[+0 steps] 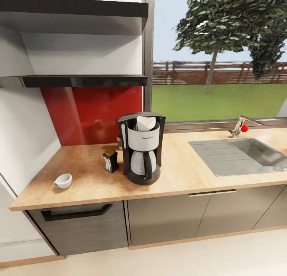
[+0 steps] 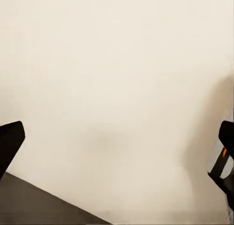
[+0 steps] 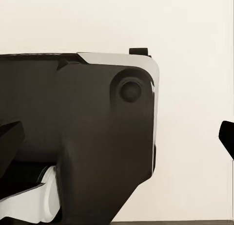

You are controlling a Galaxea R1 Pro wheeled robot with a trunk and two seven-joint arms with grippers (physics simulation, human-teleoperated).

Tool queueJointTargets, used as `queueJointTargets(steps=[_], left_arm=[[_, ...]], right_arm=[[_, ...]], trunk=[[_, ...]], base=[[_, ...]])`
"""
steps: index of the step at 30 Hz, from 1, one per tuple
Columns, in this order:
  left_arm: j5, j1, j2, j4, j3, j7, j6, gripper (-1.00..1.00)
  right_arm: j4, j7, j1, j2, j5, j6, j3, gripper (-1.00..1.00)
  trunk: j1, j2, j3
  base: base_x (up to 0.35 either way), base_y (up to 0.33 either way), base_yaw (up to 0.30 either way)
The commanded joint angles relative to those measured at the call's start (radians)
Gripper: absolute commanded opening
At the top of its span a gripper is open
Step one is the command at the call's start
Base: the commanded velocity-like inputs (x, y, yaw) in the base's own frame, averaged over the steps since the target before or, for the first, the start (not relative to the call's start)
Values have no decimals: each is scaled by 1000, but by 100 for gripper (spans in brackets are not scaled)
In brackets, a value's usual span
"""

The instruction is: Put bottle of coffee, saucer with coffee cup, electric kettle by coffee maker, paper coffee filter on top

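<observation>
Counter: maker mid-counter, white filter in its top. Bottle just beside its left: done. Cup near the left end, no saucer under it. Outstanding, I judge: saucer, kettle. Left gripper and right gripper spread wide, empty.

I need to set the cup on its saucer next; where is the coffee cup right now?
In the head view the coffee cup sits on the kitchen countertop near its left front corner, left of the bottle of coffee.
</observation>
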Motion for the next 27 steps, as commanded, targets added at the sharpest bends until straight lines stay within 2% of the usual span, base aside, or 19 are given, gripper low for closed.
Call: queueJointTargets(steps=[1, 3, 4, 7, 13, 19, 27], left_arm=[[4, 0, -6, -2, -4, 11, 46, 100], [-4, 0, -22, -2, -6, 20, 130, 100], [-30, -1, -35, -2, -16, 24, 186, 100], [-86, -1, -44, -2, -25, 22, 223, 100], [-97, 1, -48, -2, -29, 16, 216, 100], [-90, 1, -52, -10, -28, 16, 213, 100], [-91, 1, -72, -14, -28, 16, 213, 100]], right_arm=[[-1, -10, 0, 0, 8, 1, -9, 100], [-1, -65, 0, 0, 8, 2, -10, 100], [-1, -134, 0, 1, 5, 2, -10, 100], [-1, -189, 0, 4, 4, 1, -9, 100], [-1, -196, 0, 3, 1, 1, -10, 100], [-2, -196, 0, 2, 1, 1, -11, 100], [-2, -195, 0, 2, 0, 1, -12, 100]], trunk=[[1, -2, -2], [1, -2, -2], [1, -2, -2], [1, -2, -2], [1, -2, -2], [1, -2, -2], [1, -2, -2]], base=[[0, 0, 0], [0, 0, 0], [0, 0, 0], [0, 0, 0], [0, 0, 0], [0, 0, -15], [0, 0, -245]])
